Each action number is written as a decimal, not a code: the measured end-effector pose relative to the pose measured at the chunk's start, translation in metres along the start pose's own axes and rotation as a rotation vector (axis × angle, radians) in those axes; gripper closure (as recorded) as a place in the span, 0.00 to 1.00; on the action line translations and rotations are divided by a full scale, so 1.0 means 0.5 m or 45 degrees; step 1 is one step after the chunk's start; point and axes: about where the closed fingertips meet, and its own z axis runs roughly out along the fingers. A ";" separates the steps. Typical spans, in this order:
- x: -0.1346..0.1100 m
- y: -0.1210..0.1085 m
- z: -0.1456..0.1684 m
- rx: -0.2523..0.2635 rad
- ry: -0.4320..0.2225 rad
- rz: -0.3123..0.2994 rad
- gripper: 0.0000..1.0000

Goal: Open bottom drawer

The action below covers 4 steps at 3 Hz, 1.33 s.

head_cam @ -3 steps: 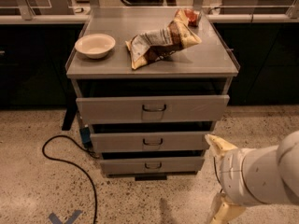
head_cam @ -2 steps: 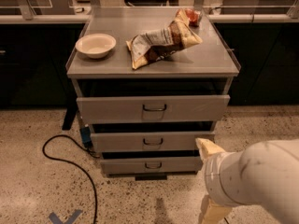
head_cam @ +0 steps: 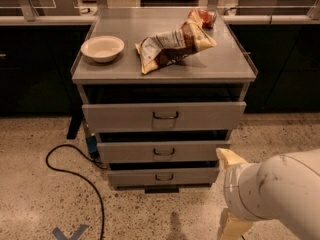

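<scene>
Approach step: my gripper [head_cam: 225, 193] hangs spread and empty, with the bottom drawer [head_cam: 130, 177] to its left. Next, I judge, reach its wire handle [head_cam: 163, 177].

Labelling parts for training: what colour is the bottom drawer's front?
The bottom drawer is grey, best in the camera view; the pincer sits open to its right.

- White bowl [head_cam: 102, 48] on the table [head_cam: 230, 64], far up-left of the jaws, which sit low at the right.
- Crumpled chip bag [head_cam: 172, 46] beside it, above the jaws.
- Black cable [head_cam: 102, 216] on the floor, left of them.
</scene>
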 end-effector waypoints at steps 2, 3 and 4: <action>0.079 0.084 0.183 -0.174 -0.088 0.146 0.00; 0.159 0.149 0.334 -0.274 -0.089 0.312 0.00; 0.168 0.193 0.386 -0.353 -0.115 0.363 0.00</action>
